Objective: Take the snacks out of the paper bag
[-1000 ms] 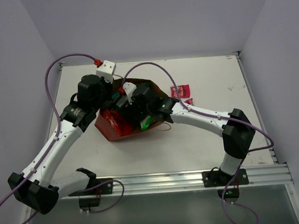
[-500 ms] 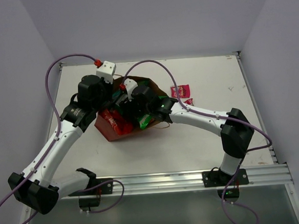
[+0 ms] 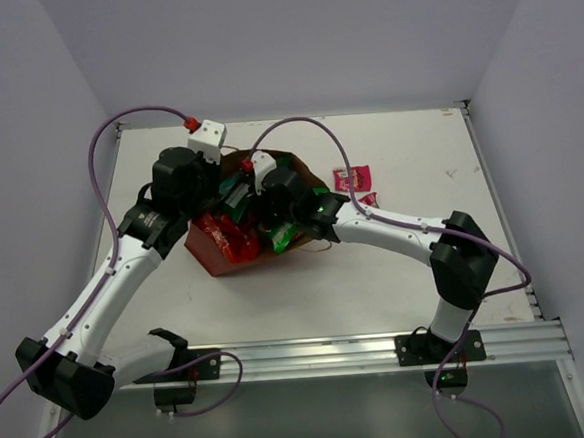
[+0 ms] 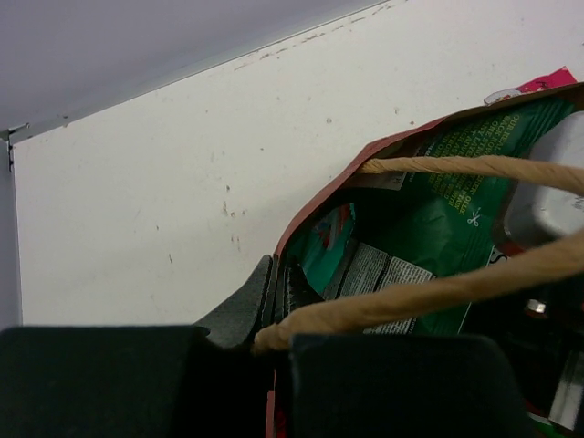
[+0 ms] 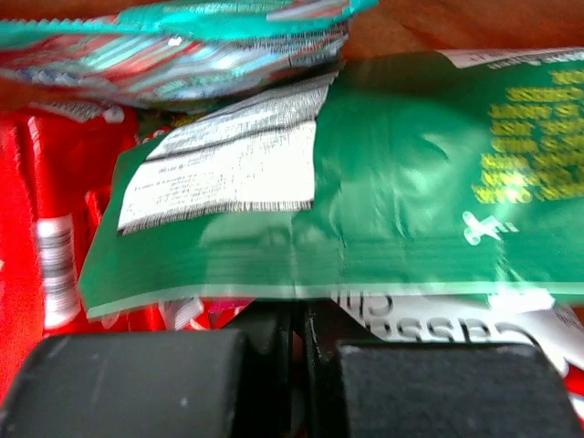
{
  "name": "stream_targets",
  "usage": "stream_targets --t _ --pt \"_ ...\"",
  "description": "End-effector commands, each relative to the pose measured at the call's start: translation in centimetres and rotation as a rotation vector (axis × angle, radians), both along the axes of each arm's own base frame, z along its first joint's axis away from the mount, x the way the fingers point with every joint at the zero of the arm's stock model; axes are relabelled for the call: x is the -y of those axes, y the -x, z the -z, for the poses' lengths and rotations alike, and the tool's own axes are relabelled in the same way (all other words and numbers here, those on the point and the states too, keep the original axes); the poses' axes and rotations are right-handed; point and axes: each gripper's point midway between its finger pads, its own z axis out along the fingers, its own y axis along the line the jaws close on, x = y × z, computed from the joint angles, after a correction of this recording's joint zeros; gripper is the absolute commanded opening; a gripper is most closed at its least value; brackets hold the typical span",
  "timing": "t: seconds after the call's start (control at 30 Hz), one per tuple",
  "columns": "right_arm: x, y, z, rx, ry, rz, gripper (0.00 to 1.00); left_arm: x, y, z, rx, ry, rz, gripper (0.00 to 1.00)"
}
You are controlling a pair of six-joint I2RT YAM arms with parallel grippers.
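The paper bag (image 3: 212, 255) stands upright at mid-table, mouth up. My left gripper (image 3: 222, 192) (image 4: 276, 297) is shut on the bag's rim (image 4: 319, 196), next to a string handle (image 4: 438, 165). My right gripper (image 3: 268, 221) (image 5: 301, 315) is inside the bag, jaws shut at the lower seam of a green packet (image 5: 411, 182); a crease runs up from them. Around it lie a teal packet (image 5: 182, 36) and red packets (image 5: 55, 182). Two pink packets (image 3: 352, 179) lie outside on the table.
A green-and-white packet (image 3: 281, 238) pokes out at the bag's near side. A white cable block (image 3: 207, 138) sits behind the left wrist. The table's back edge and walls are close behind the bag.
My right gripper has shifted slightly inside the bag and its jaws have shut. The left gripper holds the rim as before.
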Motion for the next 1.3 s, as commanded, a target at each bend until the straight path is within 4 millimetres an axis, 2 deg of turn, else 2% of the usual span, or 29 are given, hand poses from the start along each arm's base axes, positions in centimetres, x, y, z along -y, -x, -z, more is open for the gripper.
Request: stream_targets --t 0.0,0.03,0.07,0.17,0.2,0.27,0.3,0.4,0.43,0.47,0.5,0.53,0.57,0.6,0.67,0.7,0.73,0.77,0.8,0.83,0.87,0.9,0.97,1.0,1.07,1.1,1.17,1.23,1.27 --pt "0.6 0.7 -6.0 0.08 -0.133 -0.014 0.0 -0.3 0.0 -3.0 0.089 0.047 -0.02 0.0" --pt "0.8 1.2 -6.6 0.081 -0.142 -0.027 0.0 -0.3 0.0 -3.0 0.091 0.047 -0.024 0.0" --pt "1.2 1.9 -8.7 0.099 -0.177 -0.049 0.0 -0.4 0.0 -3.0 0.09 0.045 -0.027 0.0" --pt "2.2 3.1 -11.2 0.128 -0.197 -0.08 0.0 -0.7 -0.1 -3.1 0.094 0.04 -0.044 0.0" --pt "3.0 3.6 -13.1 0.164 -0.215 -0.088 0.0 -0.8 -0.2 -3.2 0.097 0.041 -0.049 0.0" --pt "4.2 4.2 -14.4 0.187 -0.212 -0.091 0.0 -0.9 -0.2 -3.2 0.098 0.039 -0.058 0.0" --pt "5.5 4.5 -16.2 0.228 -0.225 -0.072 0.0 -1.0 -0.2 -3.3 0.102 0.039 -0.061 0.0" --pt "9.4 3.5 -16.8 0.276 -0.209 0.052 0.0 -1.0 -0.2 -3.4 0.108 0.034 -0.06 0.0" --pt "12.1 2.4 -17.0 0.29 -0.211 0.129 0.0 -1.2 -0.2 -3.3 0.111 0.019 -0.058 0.0" --pt "13.7 1.7 -16.9 0.292 -0.211 0.184 0.0 -1.2 -0.2 -3.4 0.119 0.013 -0.052 0.0" --pt "15.5 0.7 -16.5 0.271 -0.23 0.258 0.0 -1.2 -0.2 -3.6 0.13 0.005 -0.05 0.0" --pt "19.3 -1.1 -15.6 0.264 -0.223 0.377 0.0 -1.3 -0.3 -3.7 0.139 -0.012 -0.048 0.0" --pt "21.1 -1.9 -14.9 0.249 -0.229 0.439 0.0 -1.3 -0.3 -3.9 0.146 -0.016 -0.044 0.0" --pt "24.6 -3.4 -13.3 0.209 -0.243 0.562 0.0 -1.2 -0.4 -4.3 0.164 -0.023 -0.034 0.0" --pt "27.3 -4.7 -11.2 0.16 -0.253 0.642 0.0 -0.9 -0.5 -4.8 0.183 -0.019 -0.013 0.0" --pt "30.0 -5.8 -10.1 0.131 -0.263 0.728 0.0 -0.7 -0.6 -5.1 0.194 -0.015 -0.007 0.0" --pt "30.7 -6.7 -7.6 0.068 -0.242 0.749 0.0 -0.3 -0.7 -5.3 0.2 -0.017 0.015 0.0" --pt "31.5 -7.2 -6.3 0.033 -0.235 0.772 0.0 -0.2 -0.8 -5.5 0.207 -0.018 0.024 0.0" --pt "33.6 -8.0 -4.8 -0.011 -0.248 0.84 0.0 0.0 -1.0 -5.8 0.223 -0.015 0.029 0.0" --pt "34.2 -8.5 -3.5 -0.053 -0.252 0.858 0.0 0.1 -1.1 -5.9 0.234 -0.027 0.037 0.0" --pt "34.1 -9.1 -0.7 -0.141 -0.249 0.853 0.0 0.2 -1.3 -5.8 0.24 -0.034 0.044 0.0" --pt "35.3 -9.5 0.6 -0.184 -0.27 0.898 0.0 0.2 -1.5 -5.9 0.264 -0.047 0.05 0.0" --pt "35.8 -10.2 2.7 -0.232 -0.275 0.924 0.01 0.6 -1.9 -6.0 0.285 -0.057 0.07 0.0" --pt "35.9 -10.5 4.4 -0.278 -0.27 0.939 0.04 0.8 -2.1 -6.2 0.306 -0.068 0.084 0.0" --pt "35.9 -10.5 6.2 -0.336 -0.26 0.956 0.17 1.5 -2.4 -6.3 0.316 -0.075 0.114 0.0" --pt "35.9 -10.4 6.3 -0.347 -0.26 0.959 0.24 1.8 -2.5 -6.5 0.322 -0.084 0.131 0.0" --pt "36.0 -9.9 6.0 -0.347 -0.256 0.965 0.45 2.0 -2.8 -6.3 0.32 -0.095 0.145 0.0" --pt "35.4 -9.1 3.8 -0.3 -0.28 0.938 0.65 2.5 -2.6 -6.6 0.329 -0.1 0.175 0.0" --pt "35.2 -8.8 2.7 -0.269 -0.278 0.919 0.71 2.6 -2.6 -6.6 0.33 -0.1 0.183 0.0"
